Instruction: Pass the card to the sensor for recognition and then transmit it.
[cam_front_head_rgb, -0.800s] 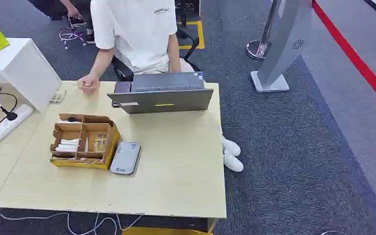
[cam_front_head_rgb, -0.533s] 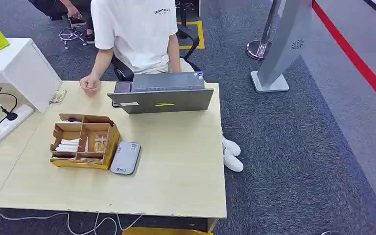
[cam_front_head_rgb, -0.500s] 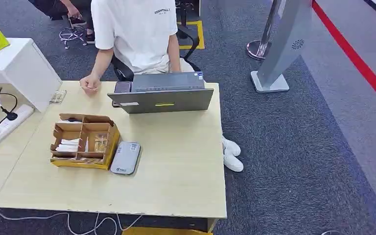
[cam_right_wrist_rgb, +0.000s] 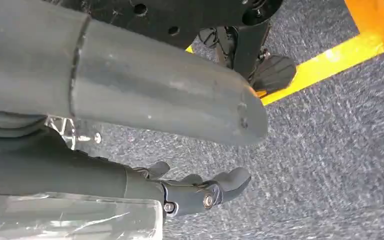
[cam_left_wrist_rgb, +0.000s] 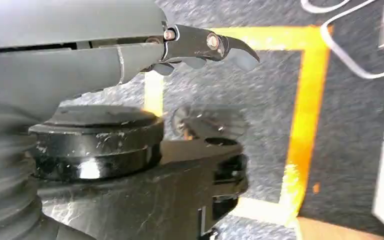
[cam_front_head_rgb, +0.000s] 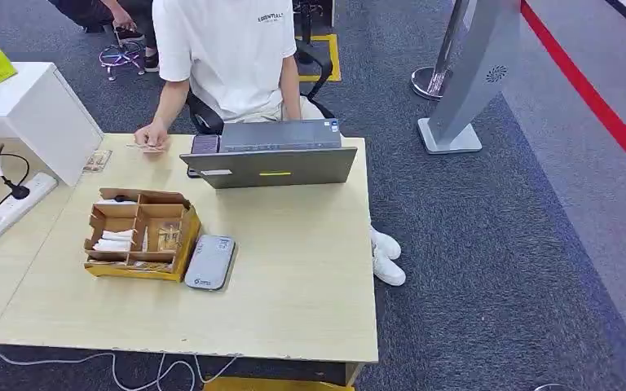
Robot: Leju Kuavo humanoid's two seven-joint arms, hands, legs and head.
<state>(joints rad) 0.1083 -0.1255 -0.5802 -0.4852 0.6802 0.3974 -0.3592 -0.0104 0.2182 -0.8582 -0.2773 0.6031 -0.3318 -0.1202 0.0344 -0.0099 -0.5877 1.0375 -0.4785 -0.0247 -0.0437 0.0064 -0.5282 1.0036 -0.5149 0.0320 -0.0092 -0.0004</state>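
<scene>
A brown cardboard box [cam_front_head_rgb: 130, 272] with several compartments stands on the left of the table [cam_front_head_rgb: 293, 269]; white cards [cam_front_head_rgb: 116, 241] lie in one compartment. The grey flat sensor [cam_front_head_rgb: 209, 262] lies right beside the box. A seated person in a white shirt rests a hand [cam_front_head_rgb: 152, 136] on the far left of the table, over a thin card [cam_front_head_rgb: 148, 148]. My left hand [cam_left_wrist_rgb: 190, 45] hangs above the carpet with its fingers stretched out and nothing in them. My right hand [cam_right_wrist_rgb: 180, 192] also hangs over the floor, fingers apart and holding nothing.
An open grey laptop [cam_front_head_rgb: 271, 165] stands at the table's far edge in front of the person. A white cabinet [cam_front_head_rgb: 24, 114] and a power strip [cam_front_head_rgb: 8, 210] with cables are on the left. A grey kiosk stand [cam_front_head_rgb: 473, 73] is on the carpet at the right.
The person's hand has slid a little away from me and lowered toward the tabletop. The box, sensor and laptop have not moved.
</scene>
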